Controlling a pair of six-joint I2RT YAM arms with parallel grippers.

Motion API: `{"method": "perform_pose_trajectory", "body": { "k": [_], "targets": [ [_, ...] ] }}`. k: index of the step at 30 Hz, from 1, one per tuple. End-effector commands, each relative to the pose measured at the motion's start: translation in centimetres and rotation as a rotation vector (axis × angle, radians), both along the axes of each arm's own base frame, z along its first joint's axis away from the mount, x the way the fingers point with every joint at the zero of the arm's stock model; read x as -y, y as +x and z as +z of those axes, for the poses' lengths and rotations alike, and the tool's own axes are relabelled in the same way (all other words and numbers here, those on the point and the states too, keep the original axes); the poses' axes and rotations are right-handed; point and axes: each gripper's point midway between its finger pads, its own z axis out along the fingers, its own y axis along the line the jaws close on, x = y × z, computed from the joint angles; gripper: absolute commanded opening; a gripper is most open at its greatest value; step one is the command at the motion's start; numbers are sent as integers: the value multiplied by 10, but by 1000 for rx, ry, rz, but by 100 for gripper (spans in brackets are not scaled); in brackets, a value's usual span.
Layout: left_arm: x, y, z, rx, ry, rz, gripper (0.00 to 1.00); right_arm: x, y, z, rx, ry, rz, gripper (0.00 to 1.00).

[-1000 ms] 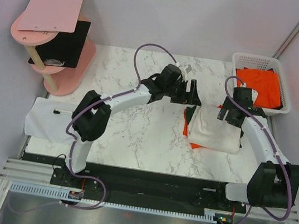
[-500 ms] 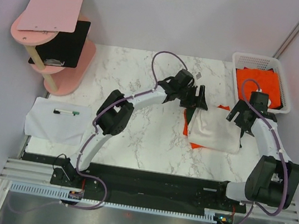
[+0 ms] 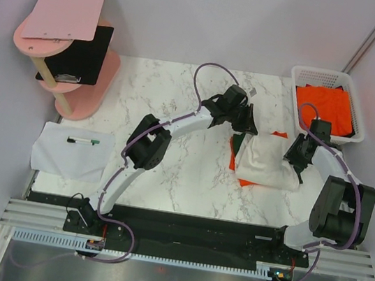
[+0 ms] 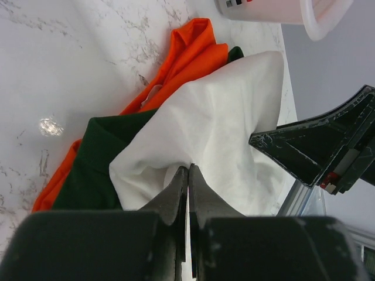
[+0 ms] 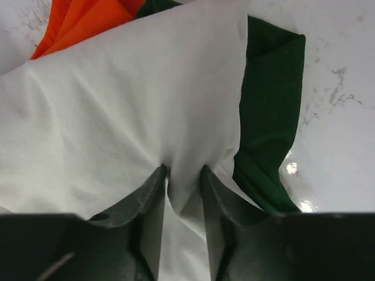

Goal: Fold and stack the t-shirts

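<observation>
Clenched on the left side of the cream-white t-shirt (image 3: 265,163): left gripper (image 4: 188,170) (fingers pressed together, cloth caught at their tips). Bunched up near the right edge of the marble table (image 3: 169,166), over an orange t-shirt (image 4: 187,55), dark green showing on both sides. Nipped from the right by the right gripper (image 5: 183,172), a white fold between its fingers; beyond, at the far right corner, more orange t-shirts (image 3: 326,108) in the white basket (image 3: 325,71).

Pale lilac walls (image 3: 192,14) enclose the white marbled desk (image 3: 189,176); a pink two-tier stand (image 3: 65,59), perhaps a cat tree, sits well left of the left claw (image 3: 249,127).
</observation>
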Motion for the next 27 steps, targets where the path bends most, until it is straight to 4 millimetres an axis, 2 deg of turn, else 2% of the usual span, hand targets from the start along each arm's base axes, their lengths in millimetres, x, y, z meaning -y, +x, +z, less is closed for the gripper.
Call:
{"method": "perform_pose_trajectory", "body": {
  "k": [1, 2, 5, 6, 7, 8, 9, 10, 11, 15, 16, 17, 18, 19, 21, 23, 24, 25, 27],
  "targets": [
    [6, 3, 5, 10, -16, 3, 2, -14, 24, 8, 102, 80, 53, 29],
    [5, 3, 3, 6, -12, 3, 2, -15, 26, 10, 107, 84, 60, 17],
    [0, 3, 3, 11, 4, 17, 2, -17, 29, 15, 132, 93, 74, 2],
    [-2, 2, 4, 18, 10, 18, 2, -18, 30, 17, 141, 96, 78, 1],
    [-6, 4, 14, 39, 9, 30, 2, -18, 32, 21, 153, 93, 82, 0],
    [-10, 1, 9, 31, 25, 32, 2, -18, 33, 24, 163, 93, 86, 0],
    [-13, 1, 12, 43, 25, 35, 2, -19, 34, 27, 170, 94, 88, 0],
    [-16, 0, 29, 69, 13, 42, 2, -20, 34, 32, 185, 96, 94, 0],
    [-23, -5, 18, 57, 37, 45, 2, -19, 35, 35, 194, 92, 95, 0],
    [-42, -15, 39, 102, 28, 81, 2, -20, 36, 51, 239, 85, 101, 0],
    [-49, -17, 33, 100, 43, 96, 2, -21, 35, 52, 239, 84, 104, 0],
    [-52, -20, 49, 124, 25, 100, 2, -20, 37, 55, 247, 81, 104, 0],
    [-54, -21, 52, 130, 25, 102, 2, -20, 37, 58, 254, 81, 105, 0],
    [-60, -23, 50, 133, 38, 112, 2, -21, 37, 60, 258, 83, 110, 0],
    [-65, -26, 65, 164, 31, 115, 2, -22, 38, 63, 270, 86, 115, 0],
    [-72, -28, 66, 172, 38, 126, 2, -23, 39, 65, 276, 90, 121, 0],
    [-74, -31, 78, 184, 24, 124, 2, -24, 40, 64, 275, 94, 123, 0],
    [-77, -34, 76, 179, 30, 127, 2, -24, 41, 62, 273, 98, 124, 0],
    [-80, -39, 88, 192, 14, 128, 2, -27, 42, 55, 259, 116, 131, 0]
  ]
}}
